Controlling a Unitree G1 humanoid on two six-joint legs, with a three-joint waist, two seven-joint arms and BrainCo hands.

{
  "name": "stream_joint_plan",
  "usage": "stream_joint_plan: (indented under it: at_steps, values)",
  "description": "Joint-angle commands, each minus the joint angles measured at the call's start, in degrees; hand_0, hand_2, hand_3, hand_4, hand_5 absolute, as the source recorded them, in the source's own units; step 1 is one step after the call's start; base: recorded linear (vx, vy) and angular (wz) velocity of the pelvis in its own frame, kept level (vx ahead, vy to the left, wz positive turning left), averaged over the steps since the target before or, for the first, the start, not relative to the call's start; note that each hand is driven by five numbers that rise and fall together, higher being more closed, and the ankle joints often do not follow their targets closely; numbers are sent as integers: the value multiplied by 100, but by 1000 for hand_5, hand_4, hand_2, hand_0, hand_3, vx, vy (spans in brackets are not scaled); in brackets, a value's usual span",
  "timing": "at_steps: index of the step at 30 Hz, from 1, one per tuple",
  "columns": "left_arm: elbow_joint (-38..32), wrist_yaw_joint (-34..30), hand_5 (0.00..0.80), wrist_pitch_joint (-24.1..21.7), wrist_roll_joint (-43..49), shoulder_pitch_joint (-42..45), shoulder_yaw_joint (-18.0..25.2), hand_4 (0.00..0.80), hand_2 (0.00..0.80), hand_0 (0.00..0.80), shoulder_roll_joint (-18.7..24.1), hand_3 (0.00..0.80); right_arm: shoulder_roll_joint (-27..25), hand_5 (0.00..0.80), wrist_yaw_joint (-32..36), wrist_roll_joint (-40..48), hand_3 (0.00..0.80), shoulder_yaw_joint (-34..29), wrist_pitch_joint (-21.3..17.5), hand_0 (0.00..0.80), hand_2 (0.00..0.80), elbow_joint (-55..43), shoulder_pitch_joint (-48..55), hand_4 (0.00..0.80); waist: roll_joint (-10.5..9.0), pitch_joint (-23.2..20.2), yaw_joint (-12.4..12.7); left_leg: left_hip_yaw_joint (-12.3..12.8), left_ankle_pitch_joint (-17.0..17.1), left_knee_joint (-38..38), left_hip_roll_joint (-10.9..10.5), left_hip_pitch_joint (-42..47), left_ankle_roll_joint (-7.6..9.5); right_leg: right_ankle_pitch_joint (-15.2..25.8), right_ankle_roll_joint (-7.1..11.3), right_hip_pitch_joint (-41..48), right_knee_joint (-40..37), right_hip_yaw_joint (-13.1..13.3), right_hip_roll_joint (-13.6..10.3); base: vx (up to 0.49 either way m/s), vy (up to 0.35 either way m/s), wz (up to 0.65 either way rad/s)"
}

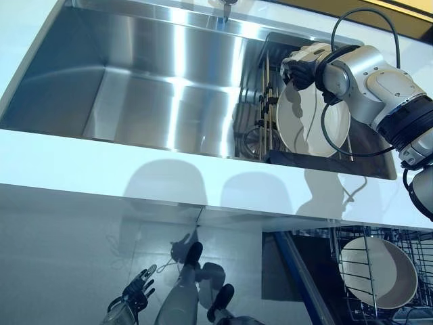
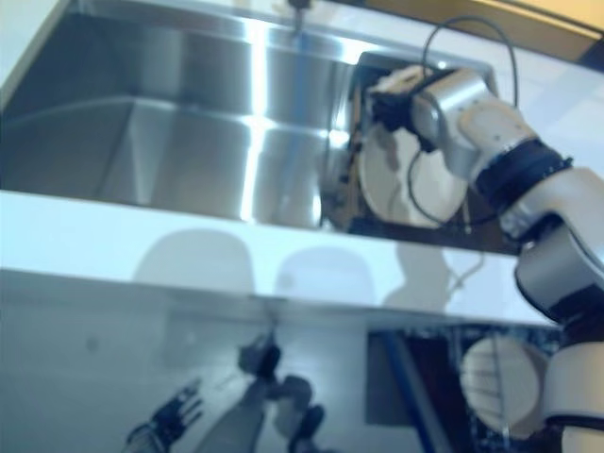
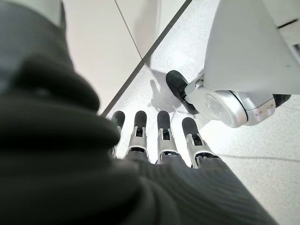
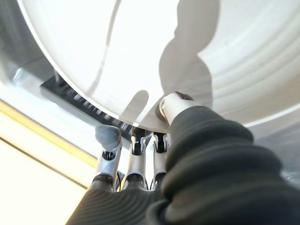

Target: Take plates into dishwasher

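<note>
Kitchen sink (image 1: 135,81) | We reach our right hand (image 1: 301,68) to the top rim of a cream plate (image 1: 308,125) standing on edge in the sink's drying rack (image 1: 267,101) | fingers behind the rim, thumb on its face, pinching | stiff, glazed, slippery, breakable: hold firmly at the rim | another plate (image 1: 379,271) sits in the dishwasher rack (image 1: 419,250) | left hand (image 1: 139,288) hangs spread, idle.

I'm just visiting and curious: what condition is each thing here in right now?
Plate in the sink rack: upright on edge, its rim gripped.
Right hand: fingers curled round that plate's rim.
Left hand: hanging low, fingers straight, empty.
Dishwasher rack: pulled out, open.
Plate in the dishwasher rack: already loaded, leaning.
Sink: basin empty.
</note>
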Motion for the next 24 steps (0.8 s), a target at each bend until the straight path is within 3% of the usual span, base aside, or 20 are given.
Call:
stream_joint_plan:
  at_steps: [1, 6, 14, 21, 24]
  values:
    - [213, 25, 0, -145, 398, 303, -7, 0, 0, 0, -12, 0, -352, 800, -388, -125, 800, 535, 9, 800, 800, 71, -785, 800, -177, -398, -127, 447, -1073, -29, -114, 709, 215, 377, 104, -261, -12, -56, -58, 0, 0, 0]
    - [302, 42, 0, -216, 485, 345, 14, 0, 0, 0, -30, 0, -522, 800, -722, -31, 800, 552, 32, 800, 800, 6, -864, 800, -198, -538, -192, 474, -1107, -29, -114, 820, 221, 362, 118, -177, -12, 19, -50, -11, -2, -3]
    - [463, 105, 0, -296, 559, 366, 6, 0, 0, 0, -71, 0, -728, 800, -1345, -279, 800, 497, 403, 800, 800, -13, -1009, 800, -206, -726, -301, 544, -1171, -29, -116, 939, 239, 347, 141, -110, -12, 150, -29, -26, -4, -7]
    - [574, 29, 0, -319, 692, 363, 11, 0, 0, 0, -66, 0, -982, 800, -1668, 236, 800, 506, 883, 800, 800, 64, -1111, 800, -211, -912, -432, 625, -1242, -29, -120, 1076, 256, 349, 177, -47, -12, 315, -14, -26, -1, -7]
    - [628, -40, 0, -321, 766, 343, 5, 0, 0, 0, -79, 0, -1089, 800, -2175, 620, 800, 304, 1220, 800, 800, 155, -993, 800, -187, -1001, -505, 702, -1292, -29, -123, 1166, 272, 349, 189, -8, -12, 408, -3, -24, 10, -11]
